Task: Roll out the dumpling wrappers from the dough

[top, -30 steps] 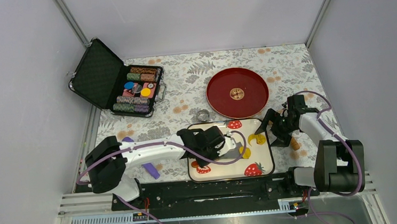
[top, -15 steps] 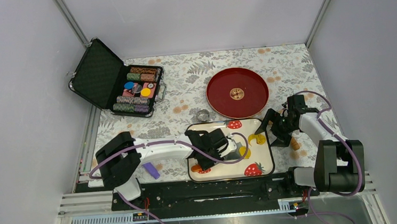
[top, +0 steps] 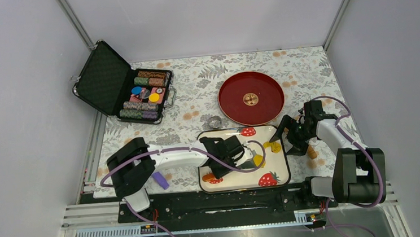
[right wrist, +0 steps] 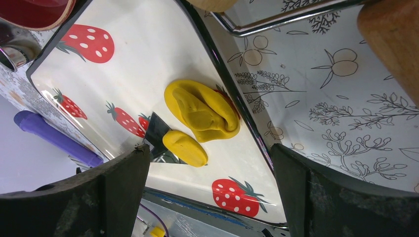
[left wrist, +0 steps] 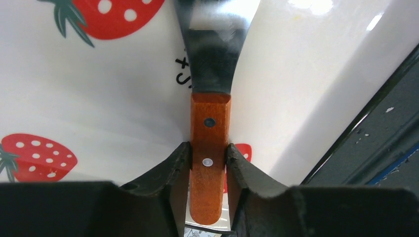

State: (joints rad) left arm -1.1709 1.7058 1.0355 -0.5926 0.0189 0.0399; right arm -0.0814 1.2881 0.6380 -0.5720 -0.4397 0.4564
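Two pieces of yellow dough lie on the strawberry-print tray (top: 280,172): a folded lump (right wrist: 202,111) near its right rim and a smaller oval piece (right wrist: 185,147) beside a dark scraper blade. My left gripper (left wrist: 209,148) is shut on the scraper's wooden handle (left wrist: 210,123), and the metal blade (left wrist: 215,54) points across the tray. Seen from above, that gripper (top: 239,153) hangs over the tray's left part. My right gripper (right wrist: 210,153) stands wide open just off the tray's right edge, holding nothing. No dumpling wrappers are in view.
A red plate (top: 251,97) sits behind the tray. An open poker-chip case (top: 138,93) lies at the back left. A metal ring (top: 215,122) rests by the tray's far edge, a purple piece (top: 159,180) near the left arm, and a wooden roller (right wrist: 393,34) right of the tray.
My left arm has come down, lowering the scraper toward the tray. The right arm has stayed put.
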